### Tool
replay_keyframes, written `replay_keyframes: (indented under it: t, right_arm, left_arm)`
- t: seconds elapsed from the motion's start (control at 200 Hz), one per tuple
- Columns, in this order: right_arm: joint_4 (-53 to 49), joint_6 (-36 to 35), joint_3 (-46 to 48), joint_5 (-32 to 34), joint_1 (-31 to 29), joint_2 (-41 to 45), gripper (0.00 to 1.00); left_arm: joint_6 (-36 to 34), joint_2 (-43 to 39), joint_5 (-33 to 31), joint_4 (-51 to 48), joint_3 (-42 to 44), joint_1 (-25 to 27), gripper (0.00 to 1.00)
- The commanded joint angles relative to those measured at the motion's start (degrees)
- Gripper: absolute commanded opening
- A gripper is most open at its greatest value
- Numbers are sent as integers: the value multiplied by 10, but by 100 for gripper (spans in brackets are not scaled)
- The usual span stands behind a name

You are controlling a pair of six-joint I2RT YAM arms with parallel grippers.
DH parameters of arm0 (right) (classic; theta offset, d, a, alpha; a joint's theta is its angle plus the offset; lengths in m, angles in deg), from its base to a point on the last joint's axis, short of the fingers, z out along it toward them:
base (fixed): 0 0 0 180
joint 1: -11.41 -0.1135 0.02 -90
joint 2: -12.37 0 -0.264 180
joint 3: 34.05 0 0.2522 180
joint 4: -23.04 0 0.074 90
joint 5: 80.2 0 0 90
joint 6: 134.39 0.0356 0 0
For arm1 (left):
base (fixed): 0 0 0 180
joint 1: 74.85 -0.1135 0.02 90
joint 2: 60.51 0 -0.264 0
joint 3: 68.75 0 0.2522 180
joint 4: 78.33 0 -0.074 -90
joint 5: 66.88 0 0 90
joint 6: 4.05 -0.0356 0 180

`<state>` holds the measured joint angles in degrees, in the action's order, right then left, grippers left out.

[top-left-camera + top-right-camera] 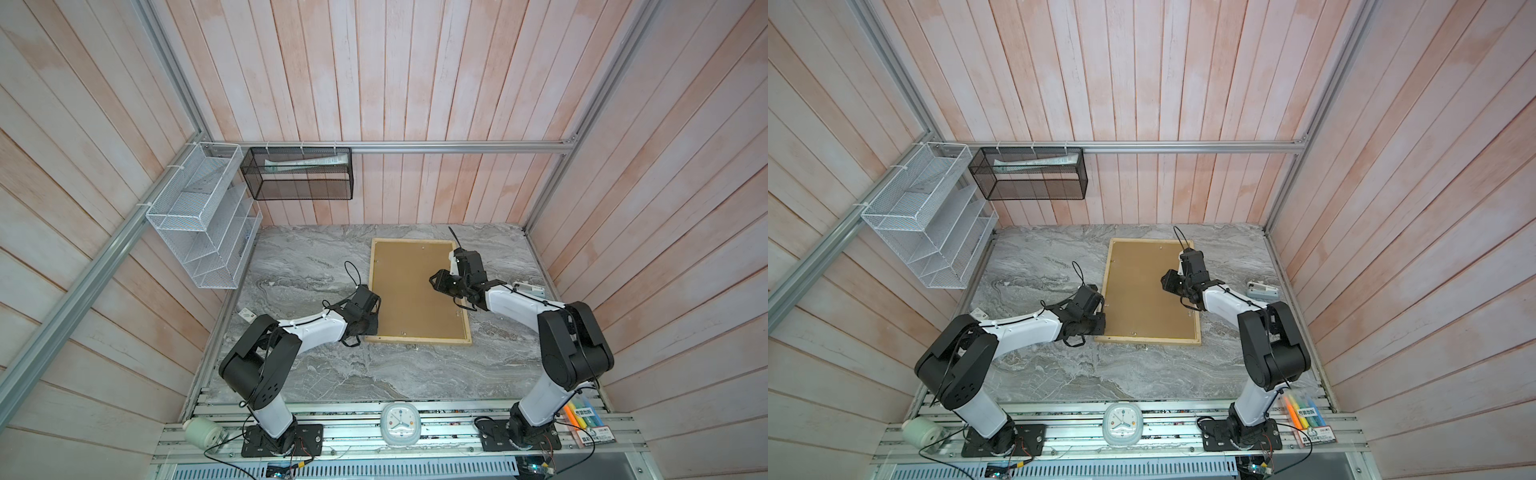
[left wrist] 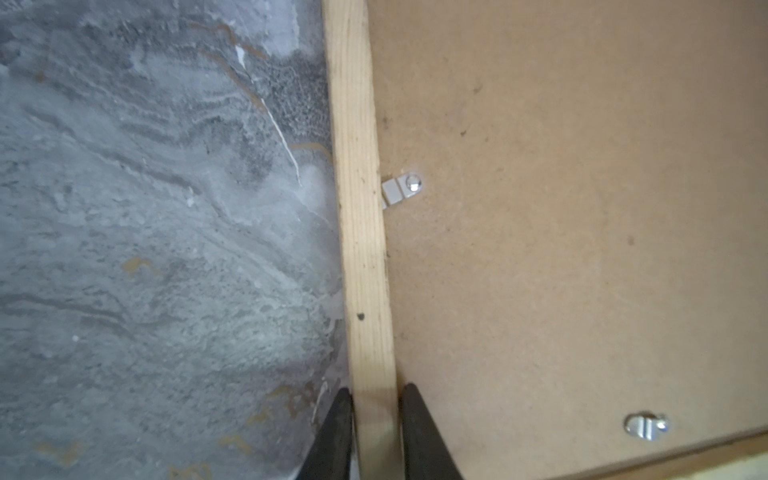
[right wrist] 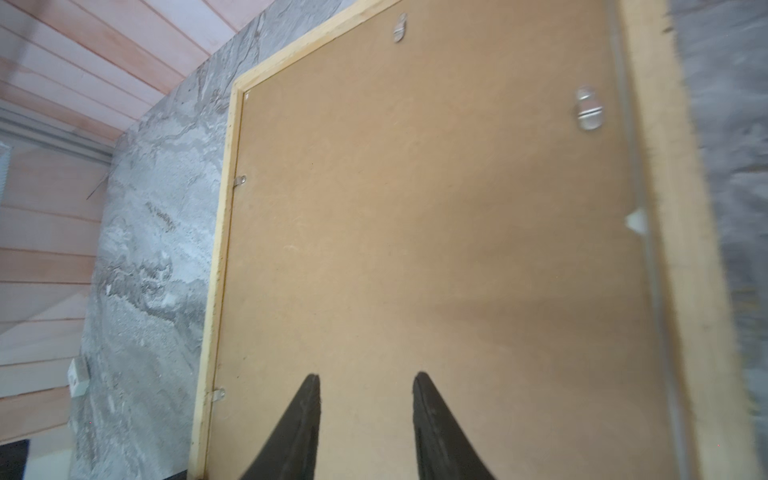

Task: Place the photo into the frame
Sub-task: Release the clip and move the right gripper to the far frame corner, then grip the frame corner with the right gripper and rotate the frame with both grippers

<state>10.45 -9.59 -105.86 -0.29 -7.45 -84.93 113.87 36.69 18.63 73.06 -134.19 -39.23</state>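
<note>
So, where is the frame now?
In both top views the frame lies back-up at the table centre, left gripper straddling its left strip, right gripper over its backing.

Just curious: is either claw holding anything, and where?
Left gripper straddles the frame's side rail; a real pinch cannot be told. Right gripper hovers open, empty.

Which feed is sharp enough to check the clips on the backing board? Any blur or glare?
Left wrist view: slightly soft, yet the side clip by the frame reads clearly. Right wrist view: one side smeared, the far clip fuzzy. Both top views: even light, no glare, bowed wall planks, clips too small.
</note>
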Motion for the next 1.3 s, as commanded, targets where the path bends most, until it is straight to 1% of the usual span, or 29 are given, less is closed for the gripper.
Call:
replay_keyframes:
  t: [0.0,0.105,0.2,0.24,0.3,0.405,0.505,0.605,0.685,0.79,0.87,1.02,1.08,1.14,1.205,1.27,1.285,1.295]
  right_arm:
    - [-36,-31,5,42,27,10,43]
    - [-47,-50,-14,59,58,-6,51]
    - [-59,-65,-55,58,86,-44,52]
    - [-63,-70,-75,54,94,-63,51]
    - [-73,-76,-108,54,101,-91,51]
    - [-78,-82,-163,71,102,-135,51]
    - [-90,-83,-219,78,103,-183,50]
    - [-117,-88,-283,77,104,-237,48]
    - [-135,-90,-328,82,103,-271,47]
    - [-161,-93,-376,95,103,-310,45]
    - [-173,-99,-402,91,103,-333,42]
    - [-187,-100,-422,99,104,-349,36]
    - [-183,-94,-413,104,106,-346,30]
    - [-174,-84,-398,104,108,-339,24]
    - [-164,-68,-376,105,113,-328,15]
    - [-156,-48,-354,105,119,-316,12]
    - [-153,-41,-346,104,121,-312,11]
    - [-151,-34,-337,105,123,-307,9]
  left_arm:
    - [-24,19,-35,-36,-5,-17,24]
    - [-34,16,-50,-42,-13,-24,24]
    - [-41,8,-55,-45,-15,-31,24]
    - [-43,3,-57,-47,-17,-32,25]
    - [-45,-11,-56,-48,-17,-32,29]
    - [-45,-53,-43,-40,-5,-31,33]
    - [-34,-91,-26,-43,2,-28,33]
    - [-23,-122,-16,-48,10,-7,33]
    - [-10,-134,-5,-58,19,10,33]
    - [15,-141,15,-69,38,26,30]
    - [34,-150,28,-71,56,38,27]
    - [42,-165,36,-80,75,45,25]
    - [41,-165,45,-77,74,45,24]
    - [36,-159,67,-66,73,45,22]
    - [39,-152,77,-53,74,45,22]
    - [43,-146,76,-51,71,45,22]
    - [45,-146,75,-51,71,45,22]
    - [45,-145,74,-52,70,45,22]
